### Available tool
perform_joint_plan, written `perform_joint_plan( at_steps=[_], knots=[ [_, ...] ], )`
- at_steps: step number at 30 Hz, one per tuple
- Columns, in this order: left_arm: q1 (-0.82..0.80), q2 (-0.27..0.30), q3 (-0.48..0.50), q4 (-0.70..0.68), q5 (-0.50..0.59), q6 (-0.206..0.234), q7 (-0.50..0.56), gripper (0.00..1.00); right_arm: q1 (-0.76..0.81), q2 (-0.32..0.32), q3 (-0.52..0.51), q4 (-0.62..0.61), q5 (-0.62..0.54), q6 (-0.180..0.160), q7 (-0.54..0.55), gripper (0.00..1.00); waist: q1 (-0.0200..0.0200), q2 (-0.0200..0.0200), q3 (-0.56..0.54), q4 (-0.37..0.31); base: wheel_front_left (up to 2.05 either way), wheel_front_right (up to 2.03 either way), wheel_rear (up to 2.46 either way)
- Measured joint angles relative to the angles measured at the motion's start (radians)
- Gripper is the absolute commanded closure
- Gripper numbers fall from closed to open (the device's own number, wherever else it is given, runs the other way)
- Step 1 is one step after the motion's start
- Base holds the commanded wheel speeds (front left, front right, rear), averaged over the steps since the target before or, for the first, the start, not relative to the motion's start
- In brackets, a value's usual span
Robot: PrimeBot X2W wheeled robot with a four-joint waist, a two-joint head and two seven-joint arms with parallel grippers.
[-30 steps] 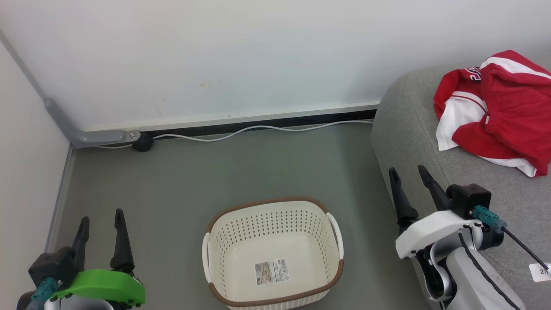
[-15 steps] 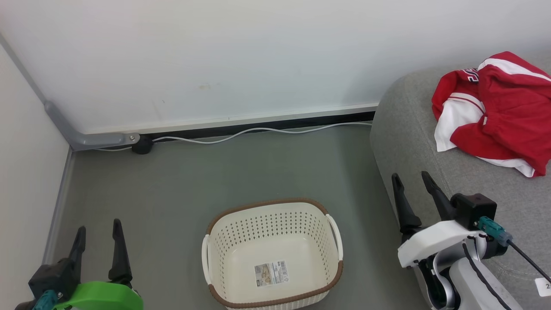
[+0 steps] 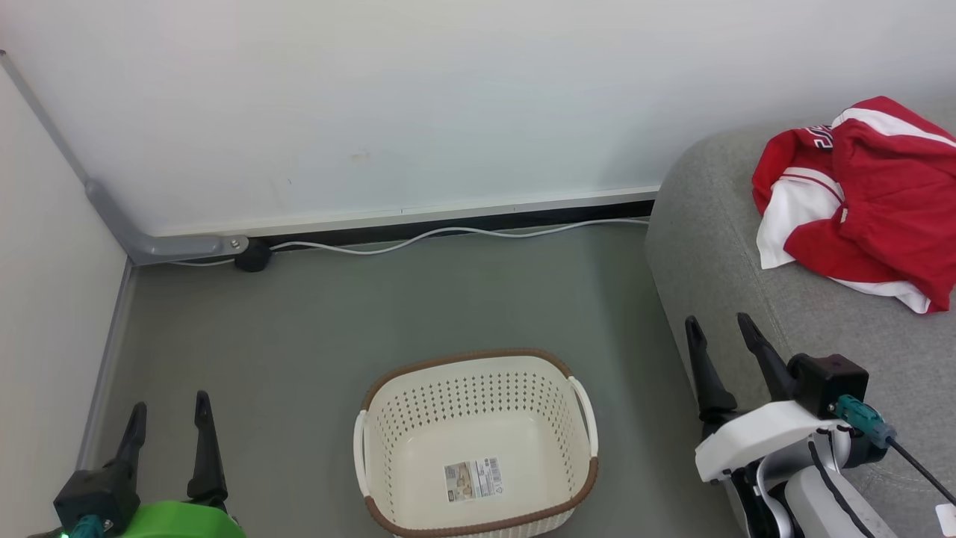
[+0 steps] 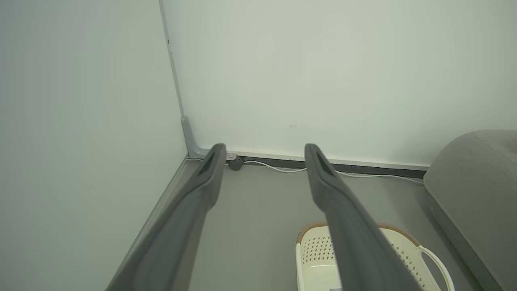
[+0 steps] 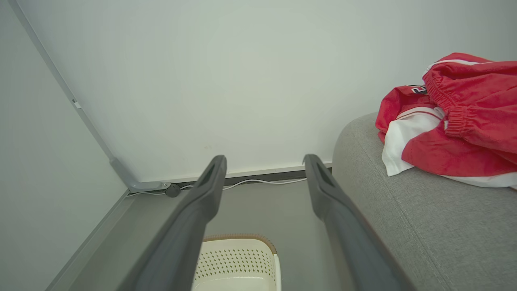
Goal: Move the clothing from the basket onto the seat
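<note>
Item one, the clothing (image 3: 859, 202): a red kit with white panels, lying in one crumpled heap on top of the seat (image 3: 717, 246), set in from the seat's rounded end. It runs off my head view on the right, so I cannot account for its far side. The right wrist view picks out a white-trimmed piece under a red piece with an elastic waistband, and nothing trails over the end I can see. Item two, the seat: grey upholstery, bare between its rounded end and the heap. Item three, the basket (image 3: 463, 357): upright on the floor (image 3: 299, 321), near the seat's end but apart from it. Its inside shows only perforated walls and the label sticker (image 3: 472, 479) on the bottom, with no red fabric in the part I can see. Item four, the right gripper (image 3: 717, 320): fingers spread wide, holding nothing, raised just beside the seat's end, between basket and heap and touching neither. Item five, the left gripper (image 3: 169, 403): also spread wide and empty, high over the floor, well apart from the basket on its other side. Status, as I judge it: the transfer looks finished, basket emptied and both garments on the seat. I see nothing left to fetch, only arms to park.
</note>
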Motion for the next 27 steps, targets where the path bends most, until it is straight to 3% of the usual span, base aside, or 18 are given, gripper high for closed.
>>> perform_joint_plan(
  at_steps=[13,14,23,27],
  knots=[
    [0.016,0.000,0.007,-0.006,0.016,0.004,0.000,0.00,0.024,-0.008,-0.002,-0.034,-0.007,-0.009,0.000,0.00,0.0000,0.0000,-0.010,0.008,0.00,0.00,0.00],
    [0.018,0.000,0.007,-0.006,0.017,0.004,0.000,1.00,0.026,-0.008,-0.002,-0.036,-0.007,-0.009,0.000,1.00,0.0000,0.0000,-0.010,0.008,0.00,0.00,0.00],
    [0.035,-0.039,-0.007,0.048,0.028,0.002,0.007,1.00,0.082,0.011,0.001,0.010,0.008,-0.006,0.003,1.00,0.0000,0.0000,-0.010,0.009,0.00,0.00,0.00],
    [0.035,-0.041,0.000,0.054,-0.021,-0.006,0.020,1.00,0.082,0.012,-0.014,0.009,0.045,0.002,0.008,1.00,0.0000,0.0000,-0.006,0.010,0.00,0.00,0.00]
  ],
)
